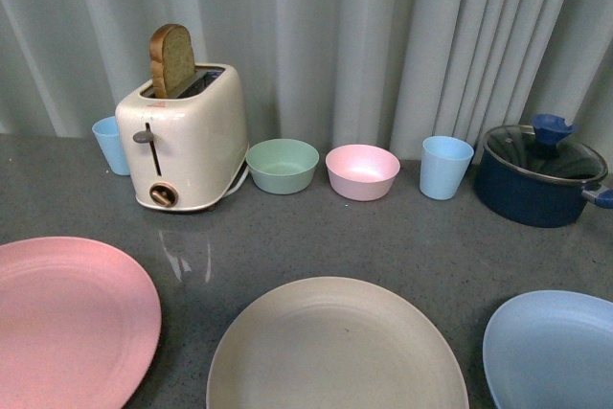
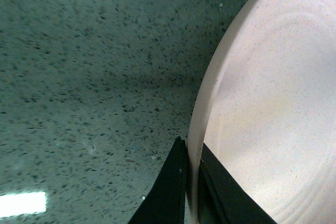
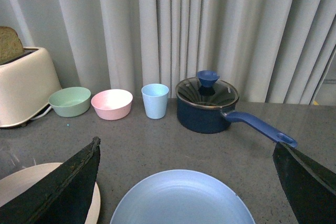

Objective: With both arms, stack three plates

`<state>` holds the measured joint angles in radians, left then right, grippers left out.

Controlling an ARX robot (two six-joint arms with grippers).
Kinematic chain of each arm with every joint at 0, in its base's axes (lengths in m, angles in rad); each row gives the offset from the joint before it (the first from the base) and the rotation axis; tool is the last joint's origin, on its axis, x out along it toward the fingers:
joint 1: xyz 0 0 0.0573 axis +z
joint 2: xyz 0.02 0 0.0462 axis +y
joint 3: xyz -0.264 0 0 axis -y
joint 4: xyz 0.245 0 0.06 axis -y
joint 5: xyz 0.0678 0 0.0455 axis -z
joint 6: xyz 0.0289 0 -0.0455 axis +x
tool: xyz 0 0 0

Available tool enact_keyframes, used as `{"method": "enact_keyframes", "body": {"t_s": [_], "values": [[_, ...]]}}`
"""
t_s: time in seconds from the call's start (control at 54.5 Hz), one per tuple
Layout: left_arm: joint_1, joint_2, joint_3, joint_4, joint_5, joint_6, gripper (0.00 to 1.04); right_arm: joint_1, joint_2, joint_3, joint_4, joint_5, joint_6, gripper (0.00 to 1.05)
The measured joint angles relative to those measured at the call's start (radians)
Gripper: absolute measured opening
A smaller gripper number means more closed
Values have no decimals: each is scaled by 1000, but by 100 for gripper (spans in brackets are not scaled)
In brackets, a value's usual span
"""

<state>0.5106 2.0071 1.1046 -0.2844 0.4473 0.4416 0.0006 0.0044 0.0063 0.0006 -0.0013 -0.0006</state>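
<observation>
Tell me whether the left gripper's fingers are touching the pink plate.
Touching. The left wrist view shows the left gripper with its two dark fingers pressed against either side of the pink plate at its rim, no gap visible.

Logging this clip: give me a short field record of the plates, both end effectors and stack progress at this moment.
plates: pink plate left, beige plate centre, blue plate right, each lying apart on the counter
stacked: none yet
left end effector: fingers either side of the pink plate's rim, apparently closed on it
right end effector: open, above the blue plate
background: toaster, green bowl, pink bowl, pot
</observation>
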Motion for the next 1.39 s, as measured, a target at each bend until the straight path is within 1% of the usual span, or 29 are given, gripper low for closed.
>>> {"method": "enact_keyframes", "body": {"t_s": [0.128, 0.183, 0.22, 0.312, 0.349, 0.367, 0.422, 0.44, 0.514, 0.569, 0.642, 0.752, 0.862, 1.028, 1.193, 1.394], "values": [[9, -58, 12, -45, 62, -16, 4, 0, 0, 0, 0, 0, 0, 97], [-3, -90, 11, -63, 91, -26, 4, 0, 0, 0, 0, 0, 0, 97], [-25, -128, 4, -71, 114, -36, 4, 0, 0, 0, 0, 0, 0, 97], [-115, -216, -32, -67, 152, -90, 4, 0, 0, 0, 0, 0, 0, 97], [-160, -243, -50, -55, 157, -113, 4, 0, 0, 0, 0, 0, 0, 97], [-199, -260, -63, -43, 155, -133, 4, 0, 0, 0, 0, 0, 0, 97], [-297, -281, -90, -10, 132, -185, 4, 0, 0, 0, 0, 0, 0, 97], [-311, -281, -93, -5, 128, -189, 4, 0, 0, 0, 0, 0, 0, 97], [-430, -277, -116, 37, 93, -256, 4, 0, 0, 0, 0, 0, 0, 97], [-541, -251, -122, 72, 54, -319, 4, 0, 0, 0, 0, 0, 0, 97], [-622, -224, -122, 94, 25, -368, 4, 0, 0, 0, 0, 0, 0, 97], [-704, -173, -114, 111, -11, -420, 4, 0, 0, 0, 0, 0, 0, 97], [-746, -134, -98, 114, -41, -449, 4, 0, 0, 0, 0, 0, 0, 97], [-773, -95, -64, 114, -88, -476, 4, 0, 0, 0, 0, 0, 0, 97], [-777, -50, -19, 108, -106, -484, 4, 0, 0, 0, 0, 0, 0, 97], [-754, -29, -3, 101, -114, -478, 4, 0, 0, 0, 0, 0, 0, 97]]}}
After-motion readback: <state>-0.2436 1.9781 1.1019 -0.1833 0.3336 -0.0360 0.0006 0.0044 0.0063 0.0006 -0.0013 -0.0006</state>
